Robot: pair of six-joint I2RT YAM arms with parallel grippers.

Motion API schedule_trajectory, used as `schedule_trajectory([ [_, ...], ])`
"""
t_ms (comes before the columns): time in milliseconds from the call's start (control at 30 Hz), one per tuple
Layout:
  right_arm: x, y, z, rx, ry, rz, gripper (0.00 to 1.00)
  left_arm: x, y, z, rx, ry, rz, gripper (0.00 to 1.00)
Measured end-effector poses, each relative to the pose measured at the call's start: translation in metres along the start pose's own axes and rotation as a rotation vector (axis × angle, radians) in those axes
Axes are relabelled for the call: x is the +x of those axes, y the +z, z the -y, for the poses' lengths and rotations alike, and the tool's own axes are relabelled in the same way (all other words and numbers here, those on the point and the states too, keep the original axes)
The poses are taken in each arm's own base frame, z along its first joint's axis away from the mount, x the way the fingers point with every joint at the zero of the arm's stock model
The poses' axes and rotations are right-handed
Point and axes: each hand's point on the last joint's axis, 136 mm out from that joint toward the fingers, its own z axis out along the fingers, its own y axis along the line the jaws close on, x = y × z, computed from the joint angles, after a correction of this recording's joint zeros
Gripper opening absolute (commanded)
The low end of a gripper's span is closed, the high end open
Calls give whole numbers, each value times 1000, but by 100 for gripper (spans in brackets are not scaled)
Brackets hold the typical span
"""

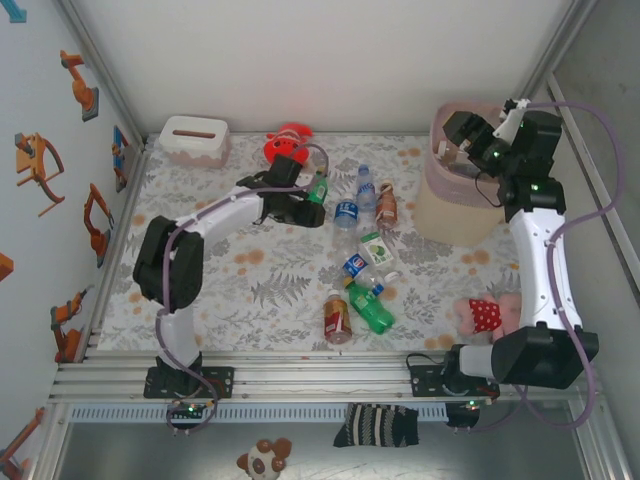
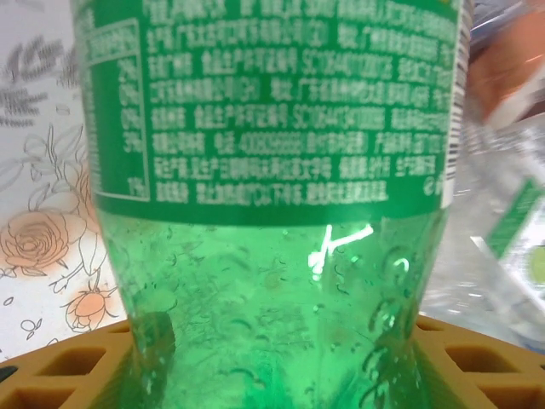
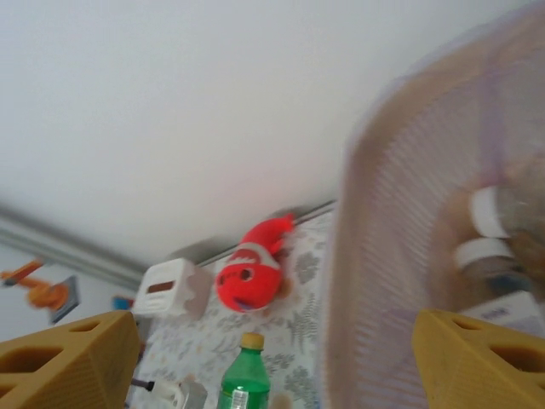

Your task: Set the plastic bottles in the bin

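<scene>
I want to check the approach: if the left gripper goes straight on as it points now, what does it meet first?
The green bottle, very close, between the left gripper's fingers. Whether they touch it yet is unclear.

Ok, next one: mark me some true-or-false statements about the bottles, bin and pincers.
1. The left pincer has a green bottle between its fingers. True.
2. The right pincer grips a bottle. False: its jaws stand open and empty, by the bin.
3. The bin is empty. False: white-capped bottles lie inside.
4. A second green bottle lies on the table. True.
</scene>
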Motion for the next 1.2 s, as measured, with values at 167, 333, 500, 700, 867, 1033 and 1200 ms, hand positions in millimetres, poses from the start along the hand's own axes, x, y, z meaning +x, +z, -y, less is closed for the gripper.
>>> schedule_trajectory([
  [167,3,1,-30,-195,-45,6,82,-19,-33,23,97,40,141,51],
  [333,10,-1,-57,-326,-97,-4,81,-29,-62,47,215,91,259,48],
  [500,23,-5,-96,-469,-169,-32,81,-44,-95,83,362,168,374,47],
  [700,49,-9,-136,-609,-226,-93,81,-54,-144,132,548,292,492,46],
  [867,70,-16,-163,-710,-280,-138,83,-50,-171,163,659,376,539,46],
  [1033,91,-24,-181,-800,-343,-186,88,-43,-186,185,732,432,558,46],
  [1200,111,-34,-197,-881,-437,-212,89,-37,-203,201,804,481,577,47],
])
